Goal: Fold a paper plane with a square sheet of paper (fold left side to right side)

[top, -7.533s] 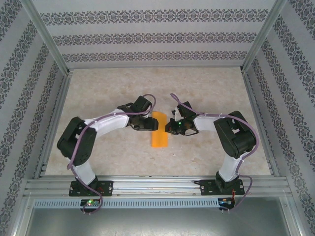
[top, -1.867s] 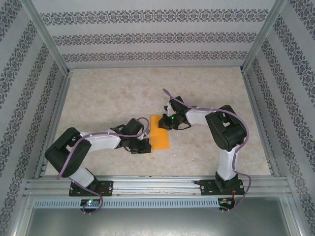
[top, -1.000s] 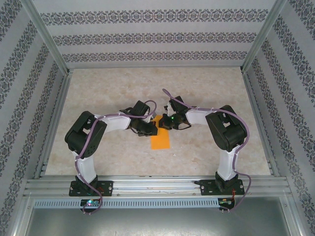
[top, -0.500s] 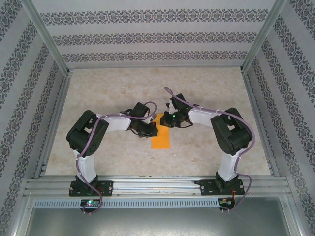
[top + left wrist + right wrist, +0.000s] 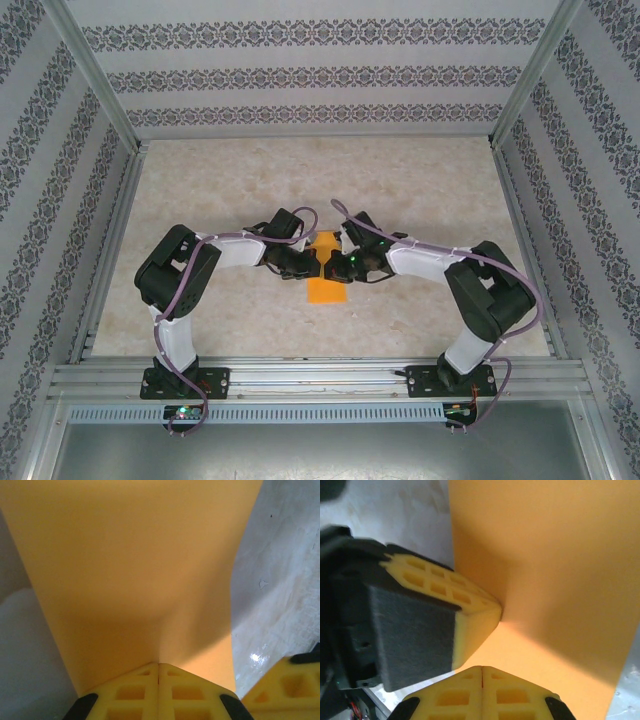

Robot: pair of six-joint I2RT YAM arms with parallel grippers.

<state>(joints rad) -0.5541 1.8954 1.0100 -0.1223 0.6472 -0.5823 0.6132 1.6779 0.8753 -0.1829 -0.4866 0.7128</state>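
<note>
The square sheet of paper (image 5: pixel 325 289) lies mid-table as a narrow bright orange strip, its long side running away from the arm bases. My left gripper (image 5: pixel 311 265) comes in from the left and my right gripper (image 5: pixel 334 266) from the right, and they meet tip to tip over the strip's middle. In the left wrist view the shut left gripper (image 5: pixel 158 664) presses its tip on the paper (image 5: pixel 135 565). In the right wrist view the shut right gripper (image 5: pixel 481 668) hovers just above the paper (image 5: pixel 550 565), with the left gripper's fingers (image 5: pixel 470 610) just beside it. Nothing shows between either pair of jaws.
The pale stone-patterned table (image 5: pixel 420 190) is walled by patterned panels on the left, right and back, with aluminium rails (image 5: pixel 320 375) along the near edge. Both arms' elbows bulge outward to the sides.
Over the last second the right gripper has drawn up to the left one on the strip's middle. The right arm's elbow has swung out to the right. The paper has stayed in place.
</note>
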